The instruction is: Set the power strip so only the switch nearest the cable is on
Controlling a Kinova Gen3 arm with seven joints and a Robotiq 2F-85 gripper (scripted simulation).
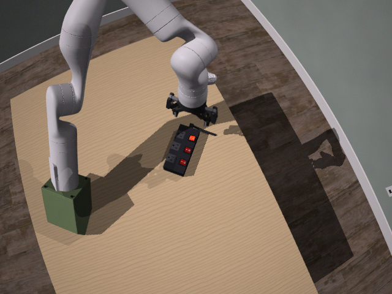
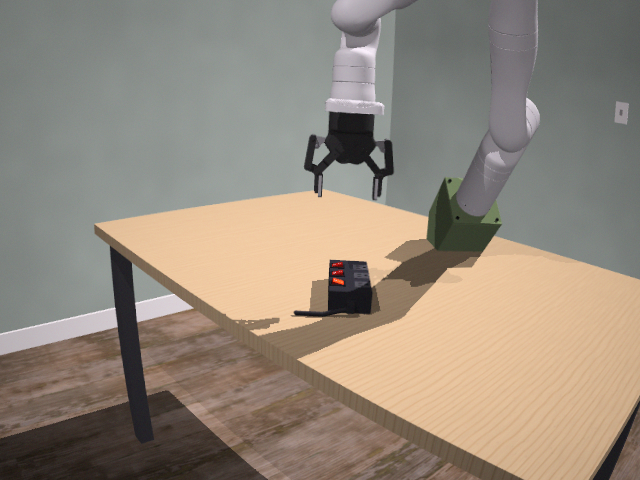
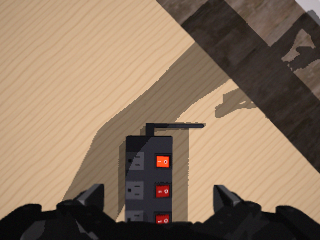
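A black power strip (image 1: pixel 182 149) lies flat on the wooden table, the right way up, with three red rocker switches and three sockets. Its short black cable (image 1: pixel 204 130) leaves the end nearest the table's right edge. The switch nearest the cable (image 1: pixel 192 138) glows brighter than the middle switch (image 1: pixel 187 149) and the far switch (image 1: pixel 182 162). The strip also shows in the exterior view (image 2: pixel 349 286) and the wrist view (image 3: pixel 149 177). My gripper (image 2: pixel 347 193) (image 1: pixel 192 114) is open and empty, well above the table over the cable end of the strip.
The arm's green base block (image 1: pixel 67 206) stands at the table's left edge. The table's edge (image 1: pixel 240 133) runs close beside the cable, with dark wooden floor beyond it.
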